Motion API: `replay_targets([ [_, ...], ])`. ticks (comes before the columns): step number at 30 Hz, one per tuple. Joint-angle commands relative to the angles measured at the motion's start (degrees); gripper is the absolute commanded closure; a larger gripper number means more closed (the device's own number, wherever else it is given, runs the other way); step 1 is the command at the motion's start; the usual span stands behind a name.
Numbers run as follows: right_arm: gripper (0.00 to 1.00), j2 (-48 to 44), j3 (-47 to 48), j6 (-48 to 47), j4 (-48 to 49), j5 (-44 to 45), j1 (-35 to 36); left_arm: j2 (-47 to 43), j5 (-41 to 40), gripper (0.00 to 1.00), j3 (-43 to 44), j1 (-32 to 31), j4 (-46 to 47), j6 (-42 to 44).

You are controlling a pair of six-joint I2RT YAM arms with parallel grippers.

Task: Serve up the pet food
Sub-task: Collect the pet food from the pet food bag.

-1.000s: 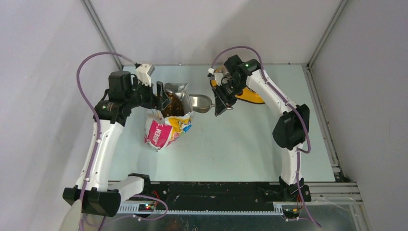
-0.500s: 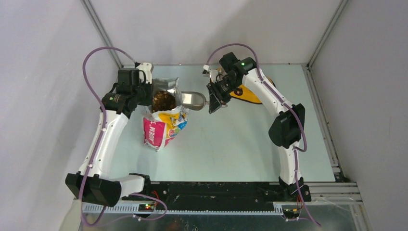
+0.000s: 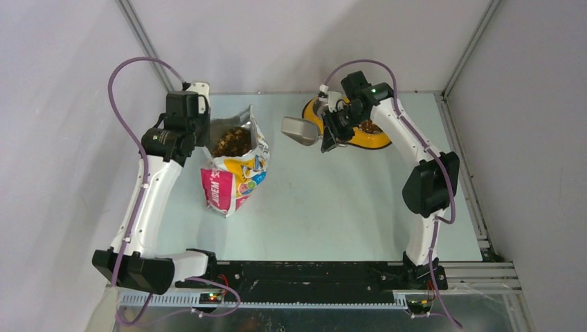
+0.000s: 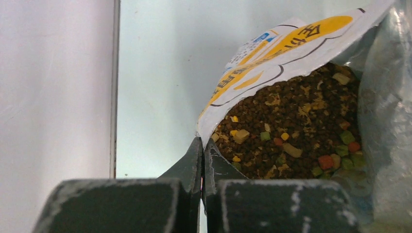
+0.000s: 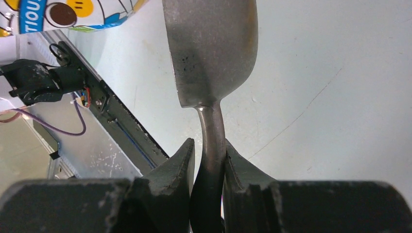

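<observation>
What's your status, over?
Left gripper shut on rim of bag. Right gripper holds scoop between bag and feeder. Kibble in open bag. Nothing blocks scoop's path to feeder.

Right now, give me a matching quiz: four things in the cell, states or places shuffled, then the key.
1. left gripper
2. scoop
3. feeder
4. pet food

A. yellow, far right in the top view
B. inside the open bag
C. handle clamped by the right gripper
D. shut on the bag's rim

Pairs: 1-D, 2-C, 3-A, 4-B
</observation>
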Motion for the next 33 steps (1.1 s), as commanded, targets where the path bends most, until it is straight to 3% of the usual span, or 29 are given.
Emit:
replay_targets([
  [1,1.0,-3.44,-2.16,0.51,3.28,0.69,2.71,-0.49,-7.63,1.0,0.54,0.2,6.57,1.38],
  [4,1.0,-3.5,-2.16,0.49,3.33,0.87,3.26,-0.94,-2.93,1.0,1.7,0.16,6.46,1.6],
  [6,1.0,-3.5,-2.06,0.49,3.37,1.36,3.35,-1.31,2.93,0.88,3.51,0.18,5.31,1.84],
  [7,1.0,-3.39,-2.06,0.49,3.47,1.42,3.36,-1.6,4.76,0.75,4.03,0.19,4.83,1.83],
  [9,1.0,-2.97,-2.01,0.49,3.46,1.17,3.49,-2.14,10.46,0.6,5.38,-0.01,4.33,2.14],
  [11,1.0,-2.32,-2.07,0.45,3.08,0.68,3.71,-2.37,13.45,0.48,6.1,-0.46,3.99,2.14],
  [23,1.0,-3.33,-0.82,-0.92,0.94,-0.12,2.34,-3.04,30.1,0.11,11.28,-2.72,2.35,3.98],
  [24,1.0,-4.14,-0.56,-1.53,-0.15,-0.99,1.22,-2.85,31.57,0.04,11.82,-2.89,2.09,4.39],
  [29,1.0,-6.82,2.91,-12.72,-13.11,-13.32,-3.42,-0.04,41.55,0.0,15.63,-7.19,-0.29,6.84],
  [33,1.0,-12.45,-1.24,-20.02,-17.25,-16.12,-4.18,4.2,43.22,0.0,19.06,-11.89,-1.82,9.58],
])
